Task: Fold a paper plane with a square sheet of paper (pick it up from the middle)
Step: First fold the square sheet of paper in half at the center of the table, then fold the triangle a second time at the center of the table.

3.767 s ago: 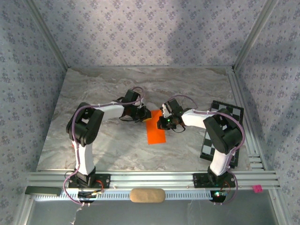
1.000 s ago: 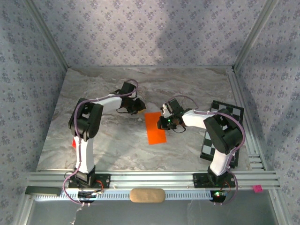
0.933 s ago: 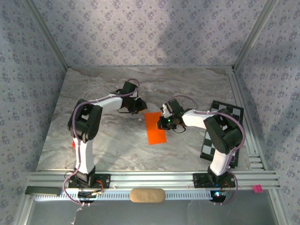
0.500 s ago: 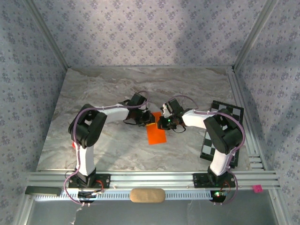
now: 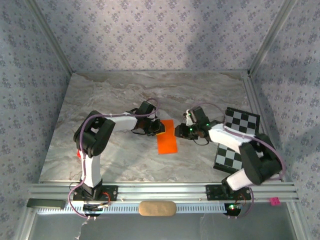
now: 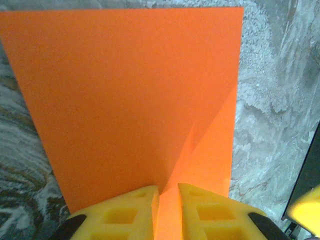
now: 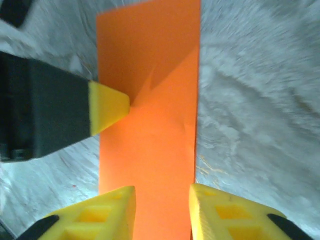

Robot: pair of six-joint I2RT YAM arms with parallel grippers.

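Note:
The square sheet of paper [image 5: 166, 141] lies on the marble table as a bright orange rectangle, folded over, with no dart shape to it. My left gripper [image 5: 157, 127] is at its upper left edge. In the left wrist view the yellow fingers [image 6: 125, 210] stand almost together, and a shadow edge falls on the paper [image 6: 125, 90] ahead of them; the left gripper [image 6: 169, 200] is slightly open, its tips resting on the paper. My right gripper [image 5: 182, 131] sits just right of the sheet, open. In its own view the right gripper [image 7: 162, 210] has its jaws on either side of the paper [image 7: 150, 130], apart from it.
A black-and-white checkerboard card [image 5: 235, 145] lies at the right under the right arm. A tan oblong [image 5: 156, 208] and a small pink piece [image 5: 274, 201] sit on the front rail. The left fingertip [image 7: 107, 105] shows in the right wrist view.
My left gripper swung in from the upper left to the sheet's edge and came to rest on it. My right gripper opened and drew back to the right off the paper.

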